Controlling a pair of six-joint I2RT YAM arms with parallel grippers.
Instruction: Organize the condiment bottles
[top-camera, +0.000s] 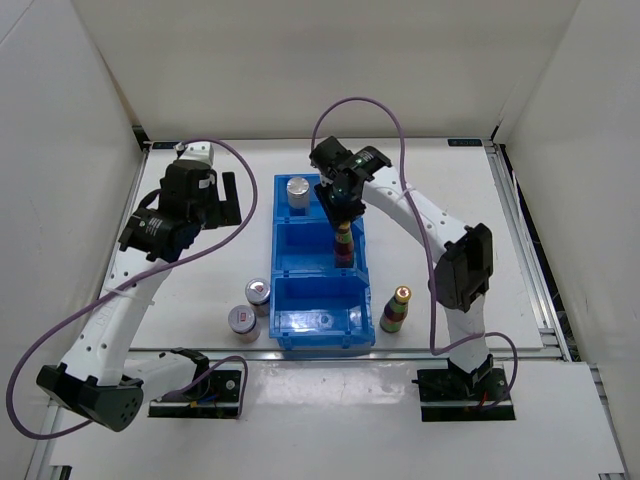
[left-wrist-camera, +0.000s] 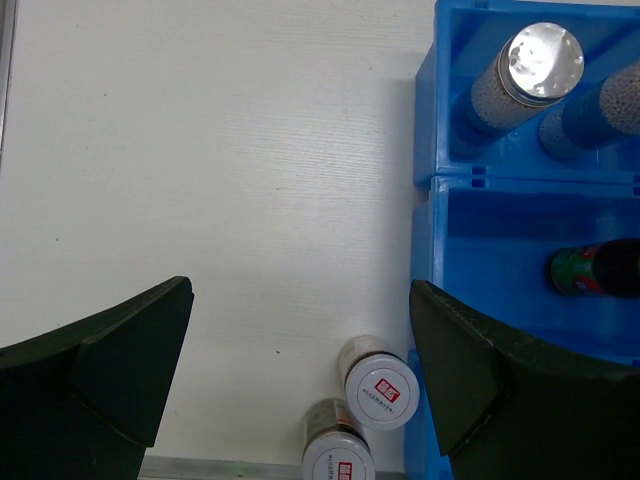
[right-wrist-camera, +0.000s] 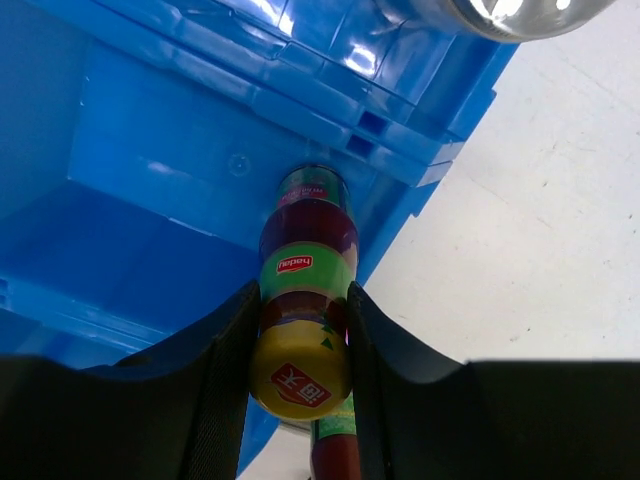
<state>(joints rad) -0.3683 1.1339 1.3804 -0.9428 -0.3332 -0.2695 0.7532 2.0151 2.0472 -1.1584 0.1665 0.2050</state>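
Table: a white table (top-camera: 180, 290) carries everything.
Bin: a blue three-compartment bin (top-camera: 290, 345) stands in the middle of the table. Its compartments run in a row away from the arm bases.
Front cylinder (top-camera: 242, 320): a wide container standing upright on the table, just left of the bin's near compartment. The left wrist view shows a red mark on its pale lid.
Rear cylinder (top-camera: 258, 291): upright just behind the front one and close against the bin's left wall. Whether it touches the wall cannot be told.
Loose slim bottle (top-camera: 396, 310): a dark bottle with a yellow cap and a red-green label. It stands upright on the table just right of the bin's near compartment.
Held slim bottle (right-wrist-camera: 305, 240): of the same kind, roughly upright in the middle compartment toward its right wall. Whether its base rests on the floor cannot be told.
Right gripper (right-wrist-camera: 300, 335): clenched on the held slim bottle, with one finger on each side just below the yellow cap.
Left gripper (left-wrist-camera: 300, 300): released and holding nothing, jaws spread wide. It hangs over bare table left of the bin, well apart from every bottle.
Silver-lidded cylinder (top-camera: 298, 188): upright in the far compartment, at its left side.
Second far cylinder (left-wrist-camera: 605, 105): just beside the silver-lidded one in the same compartment. Its top is cut off in the left wrist view.
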